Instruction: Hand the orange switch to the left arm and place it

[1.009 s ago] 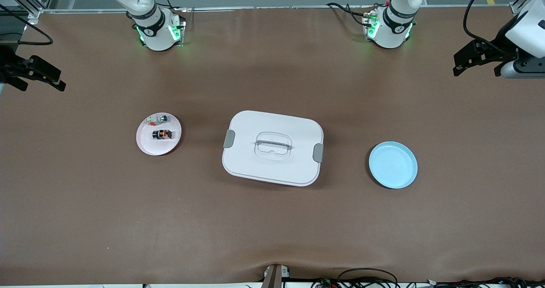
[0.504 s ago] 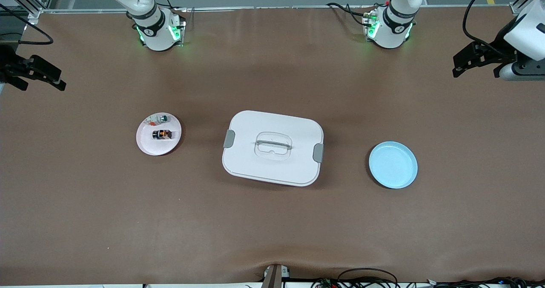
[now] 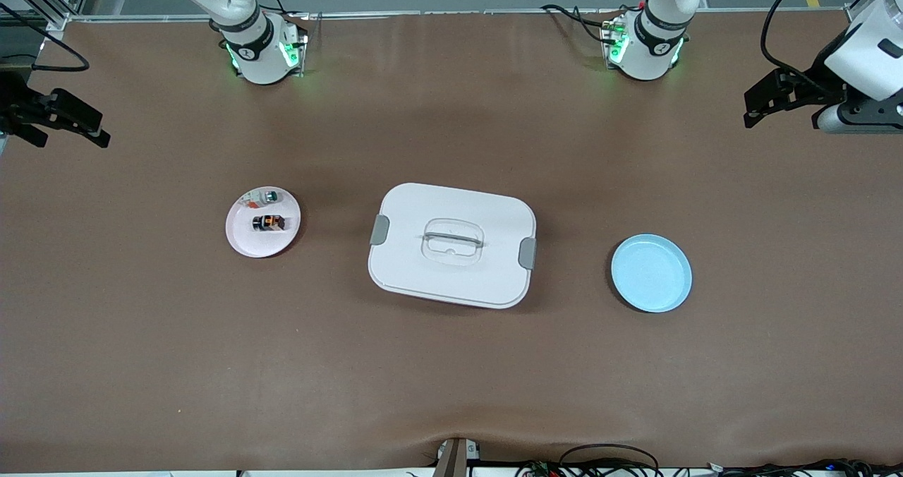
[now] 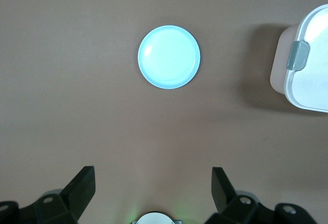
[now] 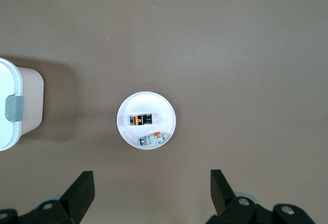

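Observation:
The orange switch [image 3: 271, 221] lies on a small pink plate [image 3: 243, 240] toward the right arm's end of the table; it also shows in the right wrist view [image 5: 140, 119]. The white box [image 3: 451, 245] with grey latches stands mid-table. My right gripper [image 3: 70, 123] is open and empty, high over the table's edge at the right arm's end [image 5: 151, 193]. My left gripper [image 3: 776, 99] is open and empty, high over the left arm's end [image 4: 152, 190].
A small teal-and-silver piece [image 3: 269, 196] shares the pink plate [image 5: 128, 134]. An empty blue plate [image 3: 651, 273] sits between the box and the left arm's end, also in the left wrist view [image 4: 169, 56]. Cables hang at the table's near edge.
My left gripper has drifted slightly toward the table's middle. My right gripper has shifted very slightly. Nothing on the table has moved.

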Action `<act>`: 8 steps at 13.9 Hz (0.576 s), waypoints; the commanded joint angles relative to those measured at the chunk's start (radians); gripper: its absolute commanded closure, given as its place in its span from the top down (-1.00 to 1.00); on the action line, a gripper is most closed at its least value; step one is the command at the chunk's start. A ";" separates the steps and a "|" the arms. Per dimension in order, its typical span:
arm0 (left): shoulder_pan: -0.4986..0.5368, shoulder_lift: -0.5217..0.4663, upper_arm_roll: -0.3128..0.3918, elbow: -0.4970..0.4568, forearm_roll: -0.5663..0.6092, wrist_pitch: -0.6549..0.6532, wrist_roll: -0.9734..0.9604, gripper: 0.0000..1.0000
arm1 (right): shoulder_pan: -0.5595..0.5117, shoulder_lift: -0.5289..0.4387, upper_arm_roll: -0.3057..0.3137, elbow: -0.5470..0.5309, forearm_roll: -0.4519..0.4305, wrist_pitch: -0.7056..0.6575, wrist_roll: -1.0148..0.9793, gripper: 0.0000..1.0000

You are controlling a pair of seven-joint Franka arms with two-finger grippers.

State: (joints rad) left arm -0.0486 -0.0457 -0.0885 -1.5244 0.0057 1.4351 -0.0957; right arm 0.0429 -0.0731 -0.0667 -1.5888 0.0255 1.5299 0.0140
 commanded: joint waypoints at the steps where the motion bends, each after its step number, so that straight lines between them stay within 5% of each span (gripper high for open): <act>1: 0.003 0.004 -0.011 0.009 0.016 -0.013 0.019 1.00 | 0.000 -0.019 0.004 -0.011 -0.016 0.007 0.000 1.00; 8: 0.003 0.004 -0.013 0.004 0.017 -0.013 0.019 1.00 | 0.003 0.055 0.004 0.039 -0.024 0.004 0.001 1.00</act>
State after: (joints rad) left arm -0.0486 -0.0446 -0.0934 -1.5269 0.0057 1.4351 -0.0957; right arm 0.0434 -0.0581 -0.0658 -1.5793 0.0174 1.5369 0.0140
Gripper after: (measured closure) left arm 0.000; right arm 0.000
